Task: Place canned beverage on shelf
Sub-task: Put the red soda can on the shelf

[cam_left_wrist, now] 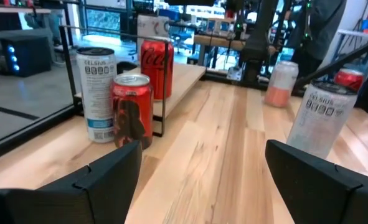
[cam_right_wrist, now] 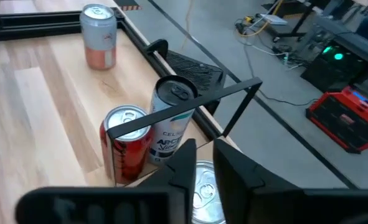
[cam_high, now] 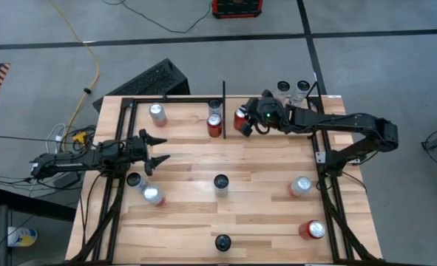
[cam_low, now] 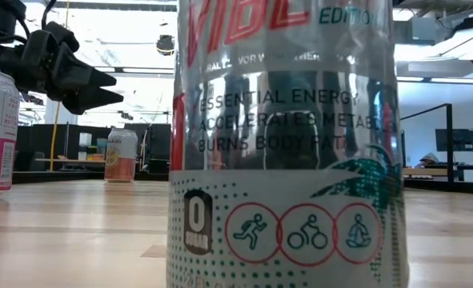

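Nearest the table's front edge, a tall silver can (cam_low: 284,160) is filling the low view; it is simply waiting its turn, untouched. Other cans are standing scattered across the middle planks, two of them close together at the left.

At the table's left side, your left gripper (cam_high: 165,148) is hovering above the wood with its jaws wide apart and nothing between them. It is parked clear of the work and facing across the table.

At the far edge, your right gripper (cam_high: 249,117) is reaching over the shelf (cam_high: 185,111), just right of the short black divider bar (cam_high: 223,94). The red canned beverage (cam_high: 239,122) is sitting directly beneath its fingers (cam_right_wrist: 233,171), which are standing close together over the can's silver top. You cannot tell from these views whether they are gripping it or letting go. A red can (cam_right_wrist: 124,146) and a silver can (cam_right_wrist: 171,118) are already standing just past the bar, so this one is going beside them, probably to keep the row tidy.
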Robot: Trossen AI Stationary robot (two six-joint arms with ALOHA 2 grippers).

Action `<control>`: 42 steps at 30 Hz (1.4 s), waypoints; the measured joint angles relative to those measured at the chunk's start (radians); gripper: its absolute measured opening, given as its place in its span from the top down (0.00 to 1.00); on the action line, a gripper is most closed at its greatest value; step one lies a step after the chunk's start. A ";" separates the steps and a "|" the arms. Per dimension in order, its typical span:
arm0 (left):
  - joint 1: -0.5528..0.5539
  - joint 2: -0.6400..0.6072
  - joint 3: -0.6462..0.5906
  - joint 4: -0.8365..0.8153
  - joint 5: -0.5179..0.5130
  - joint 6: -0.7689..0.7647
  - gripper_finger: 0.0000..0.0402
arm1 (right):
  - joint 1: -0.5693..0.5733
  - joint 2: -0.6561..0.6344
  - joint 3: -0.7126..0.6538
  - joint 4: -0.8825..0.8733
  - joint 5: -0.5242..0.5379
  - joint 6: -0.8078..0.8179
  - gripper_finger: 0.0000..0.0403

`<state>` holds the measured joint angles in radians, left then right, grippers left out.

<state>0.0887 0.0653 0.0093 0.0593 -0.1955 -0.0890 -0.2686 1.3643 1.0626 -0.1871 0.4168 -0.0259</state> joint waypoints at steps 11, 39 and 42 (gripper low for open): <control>0.000 0.000 -0.001 0.000 0.005 0.016 0.19 | -0.037 -0.003 0.000 -0.009 -0.056 0.031 0.38; 0.000 0.000 -0.003 0.001 0.006 0.017 0.19 | -0.132 0.144 0.006 0.015 -0.043 0.325 0.16; 0.000 0.000 -0.003 0.001 0.006 0.017 0.19 | -0.119 0.141 0.006 0.024 -0.016 0.326 0.17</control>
<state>0.0887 0.0650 0.0067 0.0601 -0.1894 -0.0719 -0.3880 1.5052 1.0683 -0.1636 0.4007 0.3004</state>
